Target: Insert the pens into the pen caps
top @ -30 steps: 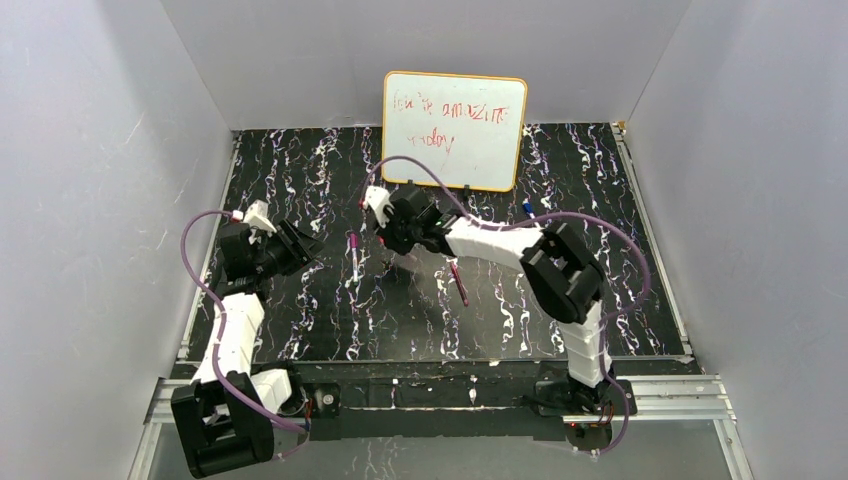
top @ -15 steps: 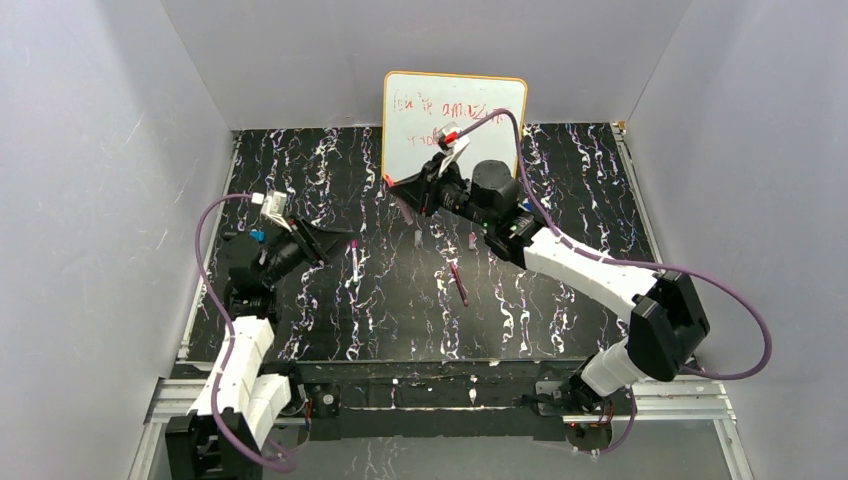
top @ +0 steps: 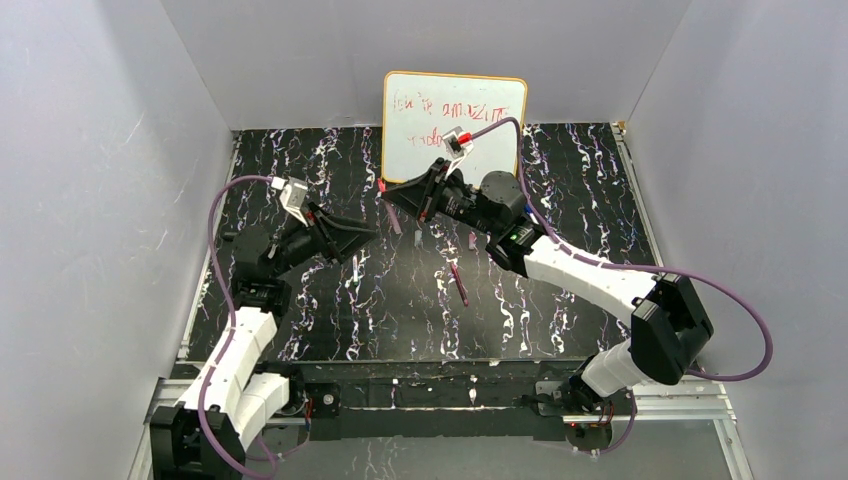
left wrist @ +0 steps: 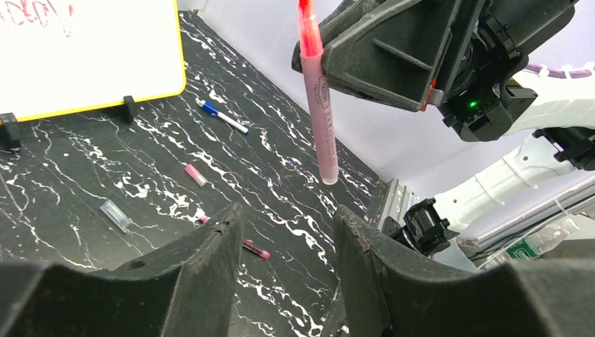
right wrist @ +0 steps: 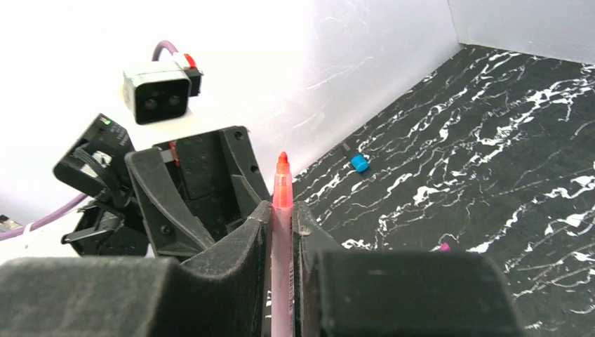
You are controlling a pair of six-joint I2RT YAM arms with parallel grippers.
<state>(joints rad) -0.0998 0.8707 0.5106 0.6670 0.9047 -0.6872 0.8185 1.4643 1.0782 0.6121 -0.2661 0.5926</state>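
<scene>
Right gripper (right wrist: 281,210) clamps a slim pink pen (left wrist: 319,105), red felt tip exposed. Left gripper (left wrist: 288,225), matte black, stands partly open, empty, above marbled black table (left wrist: 281,175).

Pretty clearly a robotics lab test cell. Plain white panels (top: 100,150) rise behind and to both sides of the whiteboard (top: 410,130), boxing in the black marbled tabletop (top: 330,320). Well in front of the whiteboard, a left arm (top: 235,350) and right arm (top: 590,280) trailing purple cable (top: 740,330) are bolted to an aluminium rail (top: 440,392).
</scene>
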